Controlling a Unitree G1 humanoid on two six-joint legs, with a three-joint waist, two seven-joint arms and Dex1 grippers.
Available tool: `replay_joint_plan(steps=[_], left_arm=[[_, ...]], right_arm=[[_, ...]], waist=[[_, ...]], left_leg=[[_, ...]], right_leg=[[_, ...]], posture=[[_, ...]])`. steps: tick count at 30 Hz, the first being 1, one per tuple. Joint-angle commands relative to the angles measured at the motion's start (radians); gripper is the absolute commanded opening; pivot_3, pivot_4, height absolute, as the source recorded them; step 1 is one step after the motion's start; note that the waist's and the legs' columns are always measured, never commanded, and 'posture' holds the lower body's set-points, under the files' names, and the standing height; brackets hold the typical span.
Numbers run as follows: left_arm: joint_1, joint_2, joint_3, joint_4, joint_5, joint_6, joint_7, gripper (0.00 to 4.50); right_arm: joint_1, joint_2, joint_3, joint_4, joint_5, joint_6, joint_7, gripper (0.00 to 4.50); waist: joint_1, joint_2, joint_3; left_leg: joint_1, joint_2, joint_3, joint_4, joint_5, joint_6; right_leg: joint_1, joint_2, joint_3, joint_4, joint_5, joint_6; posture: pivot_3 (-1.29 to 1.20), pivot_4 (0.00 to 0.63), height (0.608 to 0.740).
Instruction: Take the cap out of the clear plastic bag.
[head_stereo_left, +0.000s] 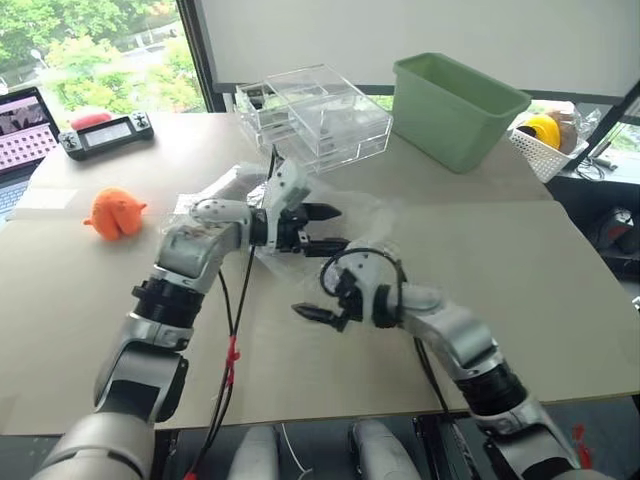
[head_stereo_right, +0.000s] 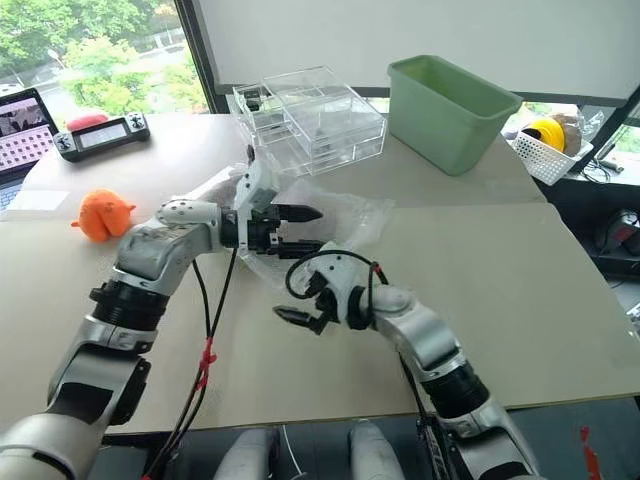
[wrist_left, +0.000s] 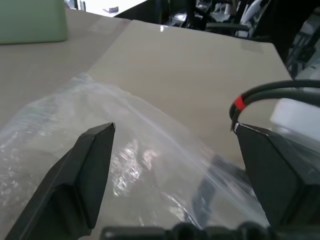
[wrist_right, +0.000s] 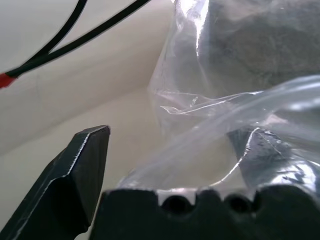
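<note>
The clear plastic bag (head_stereo_left: 372, 214) lies crumpled on the beige table (head_stereo_left: 520, 300), in front of the acrylic boxes. Through its wrinkles in the right wrist view I see the cap (wrist_right: 260, 45) as dull grey-tan fabric. My left gripper (head_stereo_left: 322, 228) hovers open just over the bag, pointing right; in its wrist view the open left gripper (wrist_left: 175, 129) has shiny plastic (wrist_left: 125, 155) lying between and beyond its fingers. My right gripper (head_stereo_left: 320, 295) is open at the bag's near edge. In the right wrist view the right gripper (wrist_right: 175, 145) has a fold of the bag (wrist_right: 235, 115) draped across one finger.
Clear acrylic boxes (head_stereo_left: 315, 115) and a green bin (head_stereo_left: 455, 105) stand behind the bag. An orange toy (head_stereo_left: 115, 213), a handheld game console (head_stereo_left: 105, 133) and a laptop (head_stereo_left: 20, 125) are at the left. A white basket (head_stereo_left: 545, 145) sits at the far right. Black cables (head_stereo_left: 232, 350) hang by my left arm.
</note>
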Motion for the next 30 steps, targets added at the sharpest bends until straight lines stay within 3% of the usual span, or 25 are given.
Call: replay_joint_plan(steps=[1, 11, 14, 19, 30], left_arm=[[-0.059, -0.055, -0.037, 0.0, 0.02, -0.024, -0.021, 4.13], [-0.179, -0.15, -0.158, 0.162, 0.2, -0.13, -0.023, 4.13], [-0.196, -0.097, -0.222, 0.221, 0.361, -0.292, 0.041, 4.13], [-0.201, 0.005, -0.246, 0.262, 0.508, -0.431, 0.092, 4.13], [-0.099, 0.088, -0.172, 0.128, 0.52, -0.362, 0.056, 4.13]], right_arm=[[-0.028, 0.066, 0.067, 0.017, -0.029, -0.04, 0.016, 4.5], [-0.062, 0.09, 0.078, 0.107, -0.113, -0.118, 0.039, 4.5], [-0.06, 0.091, 0.066, 0.11, -0.121, -0.127, 0.041, 4.5], [-0.04, 0.073, 0.038, 0.083, -0.119, -0.123, 0.042, 4.5], [0.033, -0.01, -0.038, -0.067, -0.089, -0.063, 0.048, 4.5]], waist=[[0.0, 0.0, 0.0], [-0.001, 0.0, 0.0], [-0.012, 0.0, 0.0], [-0.022, 0.0, 0.0], [-0.014, 0.0, 0.0]], left_leg=[[0.0, 0.0, 0.0, 0.0, 0.0, 0.0], [-0.001, -0.001, -0.001, 0.002, 0.0, 0.0], [0.0, -0.001, -0.001, 0.001, 0.0, 0.0], [0.0, -0.001, -0.001, 0.001, 0.0, 0.0], [-0.001, -0.001, -0.003, 0.003, 0.0, 0.0]], right_leg=[[0.0, 0.0, 0.0, 0.0, 0.0, 0.0], [0.0, 0.0, -0.001, 0.002, 0.0, 0.001], [-0.001, 0.0, 0.0, 0.003, 0.001, 0.001], [-0.001, 0.0, 0.0, 0.005, 0.001, 0.0], [-0.001, 0.0, 0.0, 0.005, 0.001, 0.001]], posture=[[0.0, 0.15, 0.735], [0.0, 0.15, 0.735], [0.0, 0.15, 0.735], [0.0, 0.15, 0.735], [0.0, 0.15, 0.735]])
